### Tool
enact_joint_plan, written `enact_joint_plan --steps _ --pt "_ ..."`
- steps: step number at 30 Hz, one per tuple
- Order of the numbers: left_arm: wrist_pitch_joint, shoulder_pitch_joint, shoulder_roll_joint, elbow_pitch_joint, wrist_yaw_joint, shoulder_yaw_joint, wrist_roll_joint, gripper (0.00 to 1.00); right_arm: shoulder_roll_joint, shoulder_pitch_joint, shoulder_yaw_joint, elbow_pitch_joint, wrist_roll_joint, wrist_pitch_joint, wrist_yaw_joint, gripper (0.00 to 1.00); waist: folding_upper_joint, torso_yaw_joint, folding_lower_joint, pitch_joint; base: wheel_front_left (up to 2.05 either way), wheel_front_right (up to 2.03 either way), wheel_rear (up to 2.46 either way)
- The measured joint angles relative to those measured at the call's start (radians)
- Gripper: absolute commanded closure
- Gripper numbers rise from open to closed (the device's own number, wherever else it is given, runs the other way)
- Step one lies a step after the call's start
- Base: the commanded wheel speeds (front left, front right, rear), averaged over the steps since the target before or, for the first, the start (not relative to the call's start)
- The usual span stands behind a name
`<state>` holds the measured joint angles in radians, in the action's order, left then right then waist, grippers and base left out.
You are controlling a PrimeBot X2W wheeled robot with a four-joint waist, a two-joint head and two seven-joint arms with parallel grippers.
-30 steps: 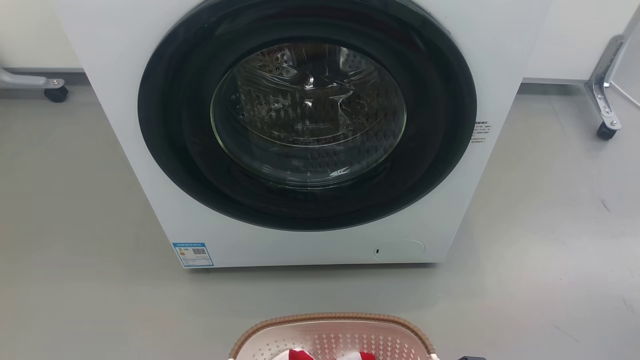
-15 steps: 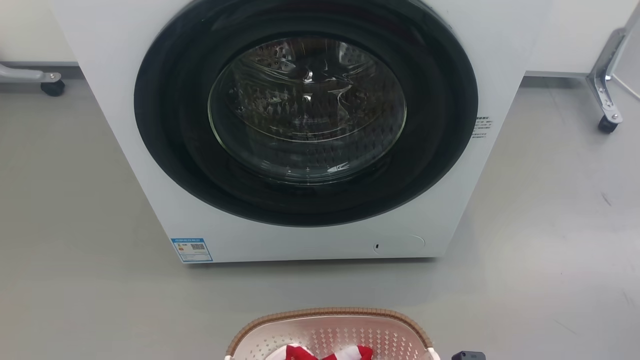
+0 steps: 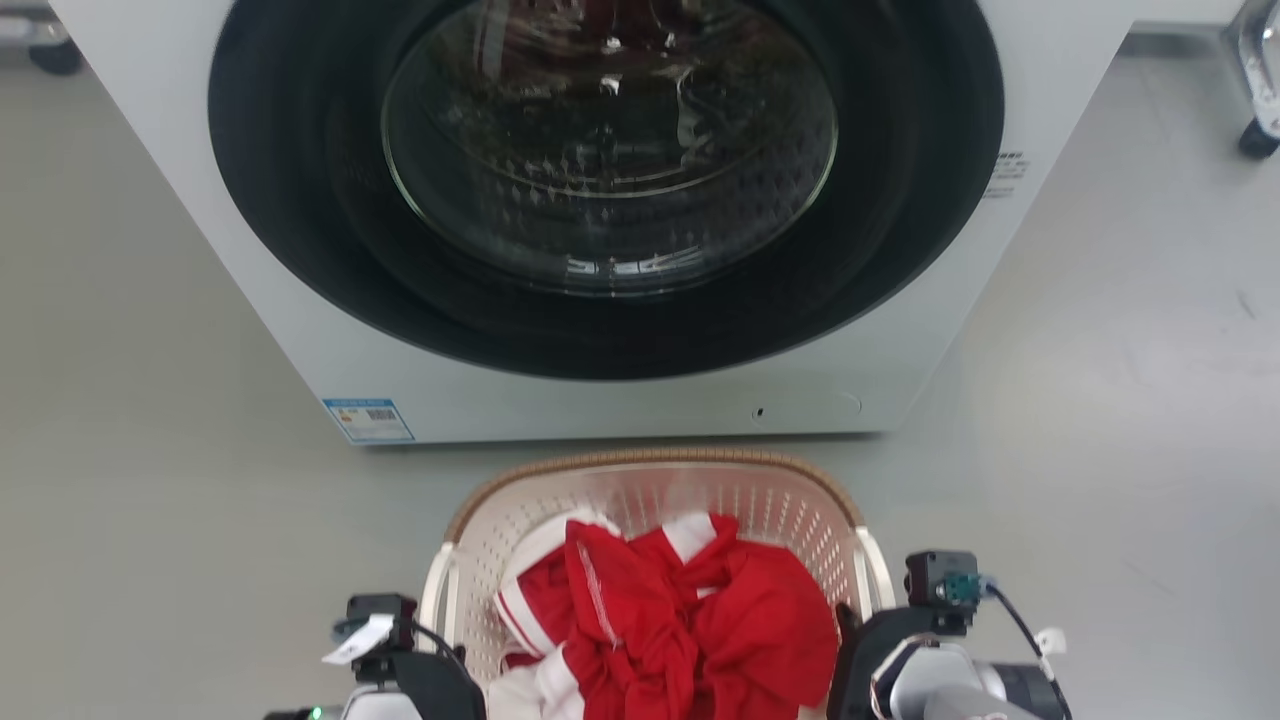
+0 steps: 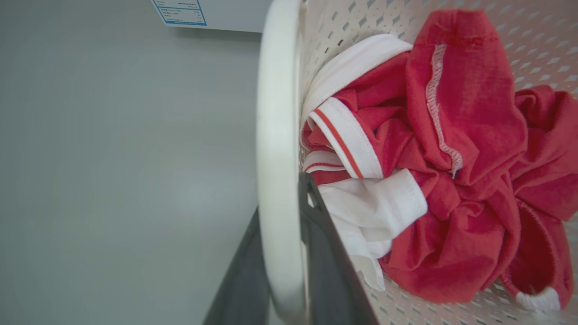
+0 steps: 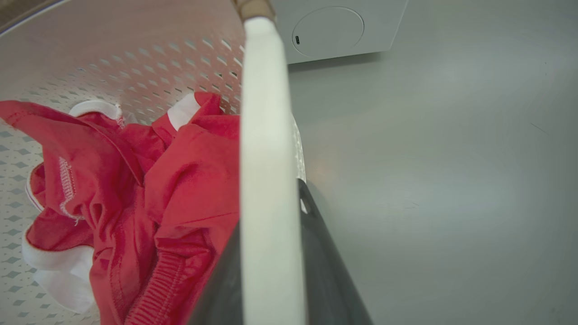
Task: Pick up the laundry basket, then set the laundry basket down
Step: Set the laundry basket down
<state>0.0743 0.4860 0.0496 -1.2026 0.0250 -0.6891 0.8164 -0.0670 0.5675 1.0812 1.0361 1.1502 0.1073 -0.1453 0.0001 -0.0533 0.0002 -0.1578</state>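
The laundry basket [image 3: 650, 462], cream perforated plastic with a brown woven-look rim, sits low in the head view just in front of the washer. Crumpled red and white clothes [image 3: 660, 610] lie in it. In the left wrist view my left gripper [image 4: 282, 203] is shut on the basket's white left handle [image 4: 275, 113], one dark finger on each side. My right gripper [image 5: 271, 212] is shut the same way on the right handle [image 5: 264, 113]. Whether the basket's base touches the floor is hidden.
A white front-loading washing machine [image 3: 600, 405] with a shut dark round door [image 3: 610, 150] stands close behind the basket. Grey floor [image 3: 1100, 400] spreads to both sides. A caster of a metal frame [image 3: 1258, 135] shows at the far right.
The head view has tipped down, so the washer sits higher in the picture. The basket shows larger and closer to the washer's base, and both wrists have come into view beside it.
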Motion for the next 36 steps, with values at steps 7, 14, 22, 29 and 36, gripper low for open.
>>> enact_joint_plan --steps 7,14,22,29,36 --pt "0.019 0.070 0.004 0.013 -0.007 0.007 0.000 1.00 0.000 0.087 -0.008 0.015 -0.009 0.022 0.001 1.00 0.0000 -0.004 0.0000 -0.082 0.00 0.00 0.00" --pt "0.035 0.139 0.002 0.021 -0.016 0.012 0.000 1.00 0.000 0.169 -0.012 0.037 -0.024 0.053 0.005 1.00 0.0001 -0.013 -0.0001 -0.198 0.00 0.00 0.00" --pt "0.055 0.217 0.002 0.034 -0.020 0.019 -0.001 1.00 -0.002 0.262 -0.013 0.058 -0.034 0.067 0.005 1.00 0.0001 -0.023 0.0000 -0.317 0.00 0.00 0.00" --pt "0.070 0.289 0.000 0.043 -0.025 0.024 -0.007 1.00 -0.004 0.342 -0.018 0.078 -0.048 0.080 0.005 1.00 0.0001 -0.031 0.0000 -0.422 0.00 0.00 0.00" --pt "0.087 0.354 -0.001 0.047 -0.025 0.027 -0.009 1.00 -0.005 0.416 -0.026 0.104 -0.060 0.094 0.006 1.00 0.0002 -0.037 0.0000 -0.527 0.00 0.00 0.00"
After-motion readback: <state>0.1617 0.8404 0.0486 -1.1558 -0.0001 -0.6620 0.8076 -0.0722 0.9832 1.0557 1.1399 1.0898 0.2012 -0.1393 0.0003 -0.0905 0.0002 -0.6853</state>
